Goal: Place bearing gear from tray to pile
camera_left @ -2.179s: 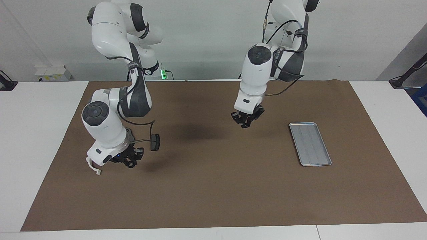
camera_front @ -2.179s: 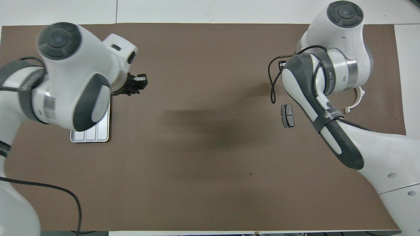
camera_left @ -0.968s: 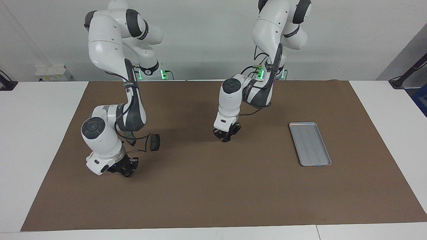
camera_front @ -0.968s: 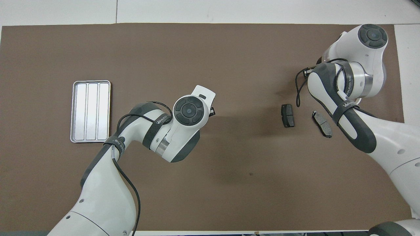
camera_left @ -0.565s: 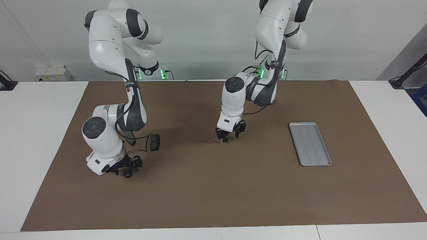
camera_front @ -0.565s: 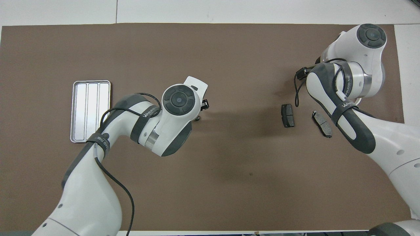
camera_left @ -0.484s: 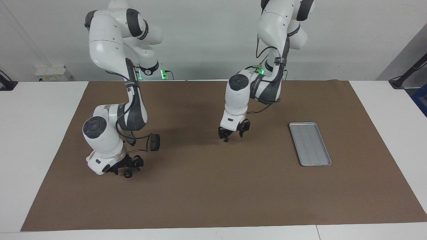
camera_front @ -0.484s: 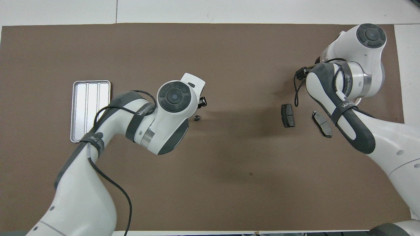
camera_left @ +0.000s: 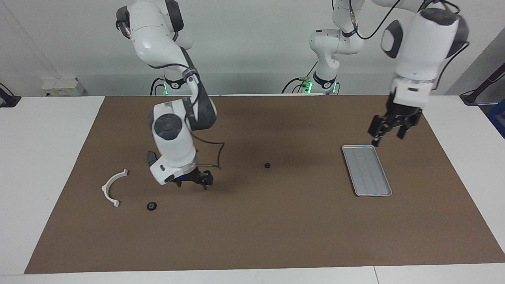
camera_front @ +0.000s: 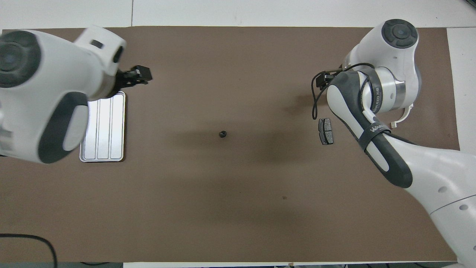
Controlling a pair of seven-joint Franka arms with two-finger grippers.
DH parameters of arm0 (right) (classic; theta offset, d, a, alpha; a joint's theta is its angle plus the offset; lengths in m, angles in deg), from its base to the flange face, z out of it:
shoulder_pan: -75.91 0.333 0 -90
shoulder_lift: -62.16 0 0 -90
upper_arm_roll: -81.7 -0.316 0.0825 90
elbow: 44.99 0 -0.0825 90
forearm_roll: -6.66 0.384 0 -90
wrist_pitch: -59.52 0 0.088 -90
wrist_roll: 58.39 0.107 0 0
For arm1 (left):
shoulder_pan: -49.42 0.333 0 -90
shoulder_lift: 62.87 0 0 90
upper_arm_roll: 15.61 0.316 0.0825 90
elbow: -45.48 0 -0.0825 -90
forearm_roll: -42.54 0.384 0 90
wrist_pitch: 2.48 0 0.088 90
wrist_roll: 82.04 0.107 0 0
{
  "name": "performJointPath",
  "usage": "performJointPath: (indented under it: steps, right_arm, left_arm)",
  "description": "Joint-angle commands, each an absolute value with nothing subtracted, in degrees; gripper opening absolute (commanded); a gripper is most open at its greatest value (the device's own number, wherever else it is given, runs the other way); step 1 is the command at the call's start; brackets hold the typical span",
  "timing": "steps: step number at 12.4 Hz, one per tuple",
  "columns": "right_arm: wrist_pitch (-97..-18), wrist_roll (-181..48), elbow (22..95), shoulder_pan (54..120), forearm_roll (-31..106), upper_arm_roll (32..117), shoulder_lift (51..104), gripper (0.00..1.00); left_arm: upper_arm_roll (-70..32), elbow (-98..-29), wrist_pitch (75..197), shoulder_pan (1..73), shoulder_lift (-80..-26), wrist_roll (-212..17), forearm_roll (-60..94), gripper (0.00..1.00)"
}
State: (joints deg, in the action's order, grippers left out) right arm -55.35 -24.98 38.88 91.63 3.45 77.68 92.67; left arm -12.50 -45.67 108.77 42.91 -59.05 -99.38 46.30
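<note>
The silver tray (camera_left: pixel 367 170) (camera_front: pixel 102 126) lies empty toward the left arm's end of the mat. A small black gear (camera_left: pixel 267 165) (camera_front: pixel 222 134) lies alone mid-mat. A black ring-shaped gear (camera_left: pixel 151 206) lies beside the white half-ring bracket (camera_left: pixel 112 187) (camera_front: pixel 403 115). One brake pad (camera_front: pixel 326 131) shows in the overhead view; the other is hidden under the right arm. My left gripper (camera_left: pixel 388 132) (camera_front: pixel 139 76) is open and empty, raised close by the tray. My right gripper (camera_left: pixel 194 182) is open and empty, low over the mat beside the pile.
The brown mat (camera_left: pixel 252 236) covers most of the white table. The right arm's body hides part of the pile in the overhead view.
The left gripper has left the small gear mid-mat and risen over to the tray. The right gripper has left the ring gear by the bracket and moved toward the middle of the mat.
</note>
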Motion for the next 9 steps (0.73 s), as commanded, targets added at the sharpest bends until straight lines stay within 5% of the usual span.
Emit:
performJointPath:
  steps: [1, 4, 6, 9]
  right_arm:
    - [-54.7, -8.4, 38.2, 99.5, 4.0, 78.1, 93.0, 1.00]
    - [-55.6, 4.7, 38.2, 107.7, 3.7, 78.1, 94.5, 1.00]
    - [-58.4, 9.0, 38.2, 110.6, 2.9, 78.1, 96.1, 1.00]
    - [-62.6, 9.1, 38.2, 111.7, 2.8, 78.1, 98.2, 1.00]
  left_arm:
    - [-13.6, -41.3, 100.9, 49.8, -60.0, -91.2, 44.8, 1.00]
    - [-13.4, -33.9, 80.4, 52.2, -60.3, -85.7, 40.7, 1.00]
    - [-14.4, -34.6, 78.6, 52.1, -61.9, -85.7, 41.5, 1.00]
    - [-14.5, -47.8, 86.7, 50.5, -68.4, -85.6, 42.4, 1.00]
